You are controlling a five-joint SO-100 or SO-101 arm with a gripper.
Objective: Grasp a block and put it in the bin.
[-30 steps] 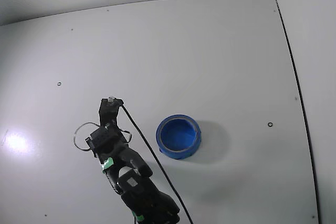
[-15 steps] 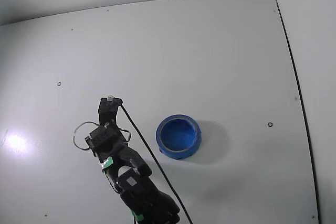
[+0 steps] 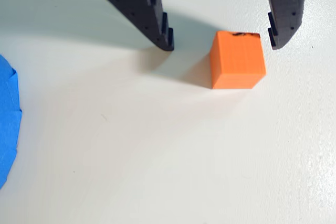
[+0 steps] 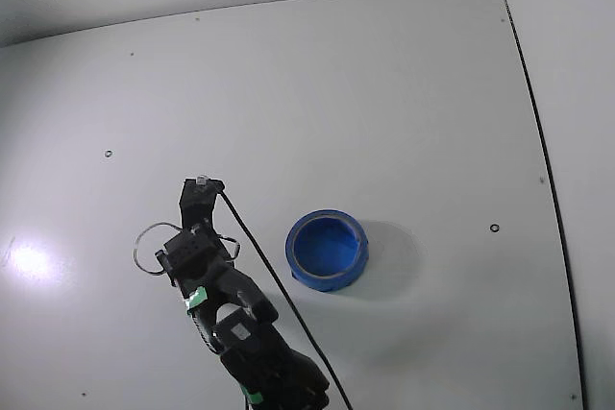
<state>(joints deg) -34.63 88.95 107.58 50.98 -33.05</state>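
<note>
In the wrist view a small orange-red block (image 3: 237, 61) rests on the white table. It lies between the two black fingers of my gripper (image 3: 220, 44), close to the right finger and with a wide gap to the left one. The gripper is open and neither finger visibly touches the block. The blue bin (image 3: 6, 119) shows only as an edge at the left of that view. From the fixed view the bin (image 4: 291, 249) stands to the right of the arm, and my gripper (image 4: 200, 189) points down at the table. The block is hidden under it there.
A black cable (image 4: 274, 280) runs along the arm between it and the bin. The white table (image 4: 384, 93) stretches wide behind and to the right. A dark seam (image 4: 543, 160) marks its right edge.
</note>
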